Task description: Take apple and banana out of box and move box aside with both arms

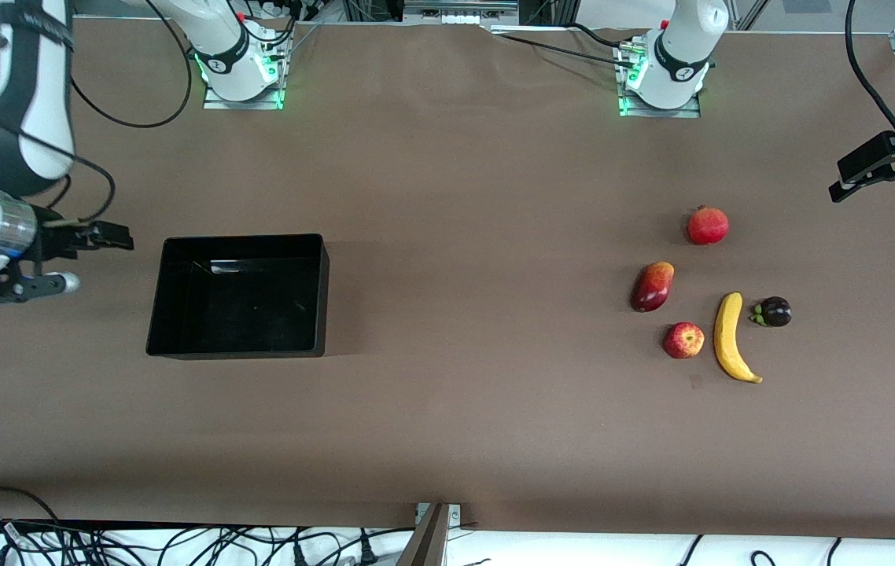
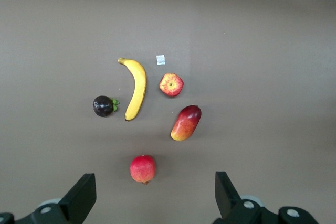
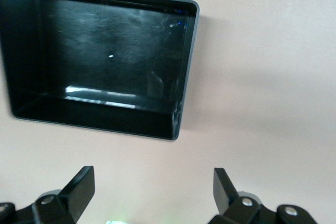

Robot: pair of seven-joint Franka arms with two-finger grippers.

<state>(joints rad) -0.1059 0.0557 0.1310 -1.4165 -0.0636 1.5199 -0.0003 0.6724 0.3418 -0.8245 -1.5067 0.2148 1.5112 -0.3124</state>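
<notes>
The black tray [image 1: 243,240] lies toward the right arm's end of the table and is empty; the right wrist view shows it too [image 3: 191,51]. The red apple [image 1: 683,340] and the yellow banana [image 1: 724,338] lie side by side toward the left arm's end. Both show in the left wrist view, apple [image 2: 171,84] and banana [image 2: 139,88]. My right gripper [image 1: 97,259] is open and empty over bare table beside the tray [image 3: 154,187]. My left gripper [image 1: 871,195] is open and empty, up over the table's end beside the fruits [image 2: 155,192].
A red-yellow mango [image 1: 653,286] lies beside the apple, farther from the front camera. A pomegranate [image 1: 708,226] lies farther still. A dark purple mangosteen [image 1: 774,312] lies beside the banana. A small white scrap [image 2: 160,59] lies by the apple.
</notes>
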